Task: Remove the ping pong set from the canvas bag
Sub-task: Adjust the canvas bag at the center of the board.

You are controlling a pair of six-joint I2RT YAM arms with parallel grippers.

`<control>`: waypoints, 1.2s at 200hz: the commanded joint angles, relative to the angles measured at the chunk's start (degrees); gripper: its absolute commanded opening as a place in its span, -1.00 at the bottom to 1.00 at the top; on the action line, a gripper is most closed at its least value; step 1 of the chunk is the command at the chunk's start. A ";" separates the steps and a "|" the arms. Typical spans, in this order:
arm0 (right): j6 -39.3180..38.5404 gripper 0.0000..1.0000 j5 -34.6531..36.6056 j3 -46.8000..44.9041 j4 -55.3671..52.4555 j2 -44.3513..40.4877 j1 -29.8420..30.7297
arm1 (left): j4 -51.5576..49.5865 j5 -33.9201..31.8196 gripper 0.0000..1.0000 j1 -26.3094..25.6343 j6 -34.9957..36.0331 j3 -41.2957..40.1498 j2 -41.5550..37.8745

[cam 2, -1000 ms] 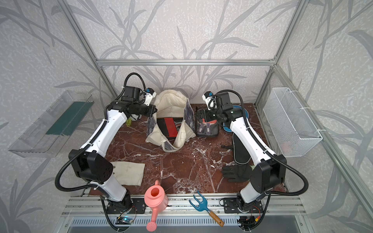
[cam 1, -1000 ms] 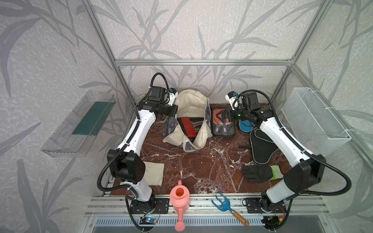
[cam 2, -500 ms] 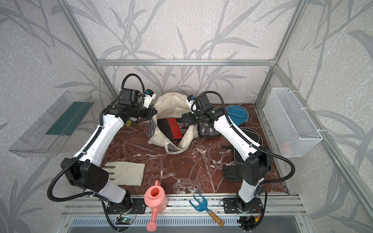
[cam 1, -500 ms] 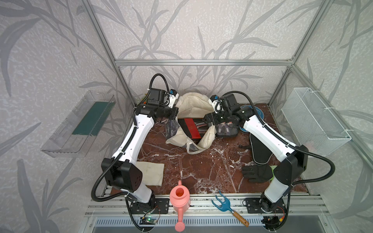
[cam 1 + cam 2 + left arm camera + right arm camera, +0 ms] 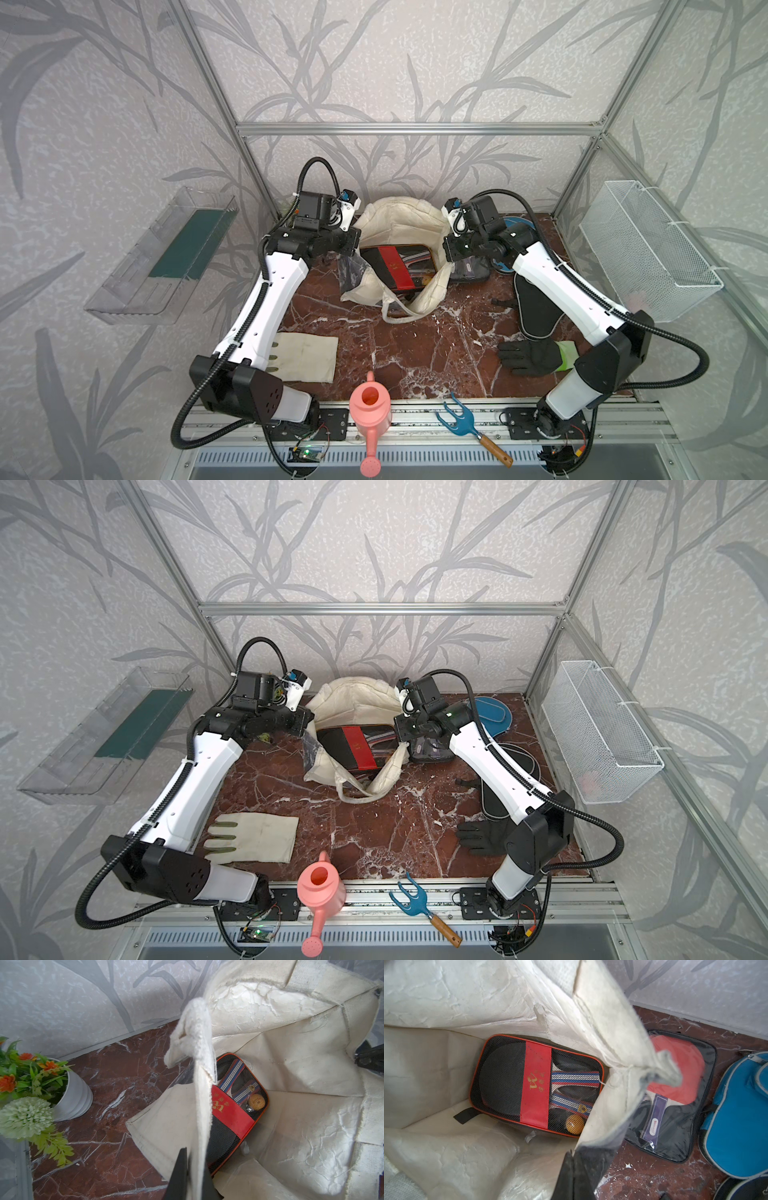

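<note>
The ping pong set (image 5: 535,1086), a flat black mesh rectangular case with orange piping and one red band, shows two striped paddle handles and one orange ball, and it lies flat on the bottom inside the soft cream canvas bag (image 5: 399,216) with quilted lining. My left gripper (image 5: 194,1167) is clenched on one side of the bag's rim and my right gripper (image 5: 581,1159) on the opposite side, with the mouth spread open. Just outside the bag, on my right gripper's side, lie one clear-fronted black pouch (image 5: 675,1093) holding a red paddle, one blue padded paddle case (image 5: 737,1115) and one black paddle case (image 5: 536,307).
</note>
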 commanded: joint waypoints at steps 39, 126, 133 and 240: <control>-0.39 0.24 2.16 -1.81 -3.60 -7.60 0.41 | 8.25 -1.38 -1.00 -0.27 1.32 1.32 -7.55; 3.64 0.47 -3.51 -2.10 3.35 2.88 0.39 | 8.88 0.40 -1.00 -0.27 0.99 -0.55 -8.80; 3.74 0.16 -4.20 -1.65 3.16 3.35 0.46 | 8.79 0.40 -1.00 -0.29 1.01 -0.55 -9.15; 1.73 -1.00 -1.97 -10.30 -9.23 -18.52 0.33 | 4.12 3.02 -1.00 -0.42 -2.30 0.06 -12.18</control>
